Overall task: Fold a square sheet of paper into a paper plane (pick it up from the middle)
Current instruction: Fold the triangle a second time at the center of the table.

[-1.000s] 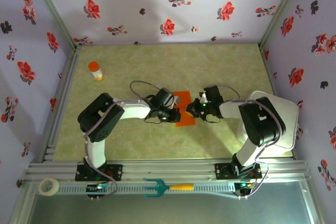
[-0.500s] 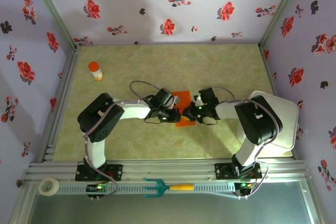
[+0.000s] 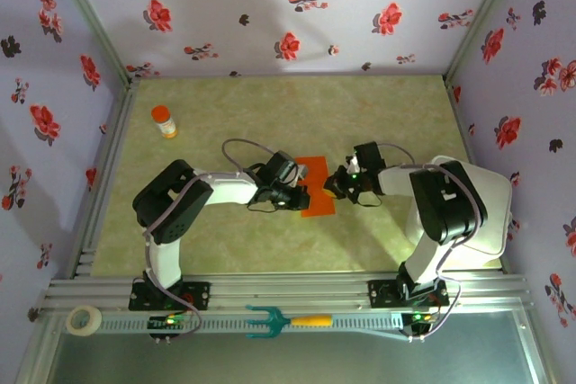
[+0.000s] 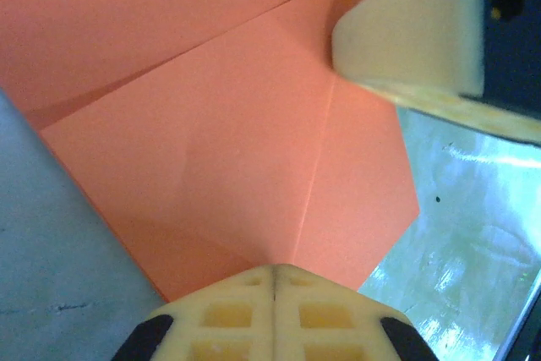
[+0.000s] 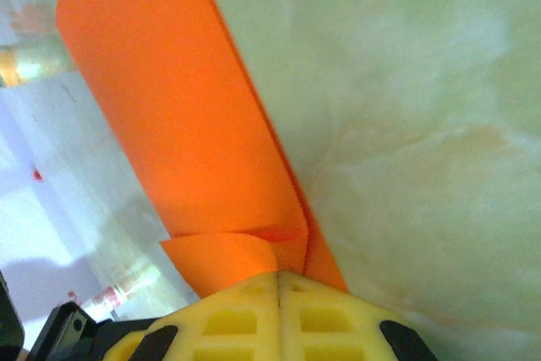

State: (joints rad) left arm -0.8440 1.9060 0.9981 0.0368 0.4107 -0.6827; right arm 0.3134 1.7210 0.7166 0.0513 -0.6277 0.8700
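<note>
The square sheet of paper (image 3: 317, 177) lies creased on the green table between my two grippers. My left gripper (image 3: 301, 197) is at the sheet's left lower edge. In the left wrist view its jaws (image 4: 273, 270) are shut, with a crease of the orange paper (image 4: 237, 141) running straight into the seam between them. My right gripper (image 3: 333, 186) is at the sheet's right edge. Its jaws (image 5: 279, 275) are shut where a folded flap of the paper (image 5: 169, 107) meets the tips. One right finger (image 4: 414, 31) shows beyond the sheet.
An orange-capped bottle (image 3: 164, 121) stands at the back left of the table. A white board (image 3: 490, 213) lies under the right arm. A tape roll (image 3: 85, 319) and a teal fork tool (image 3: 274, 320) rest on the front rail. Flowered walls enclose three sides.
My right gripper pushed left toward the sheet half a second ago and has drawn back a little to the right. The left arm and the paper look unmoved.
</note>
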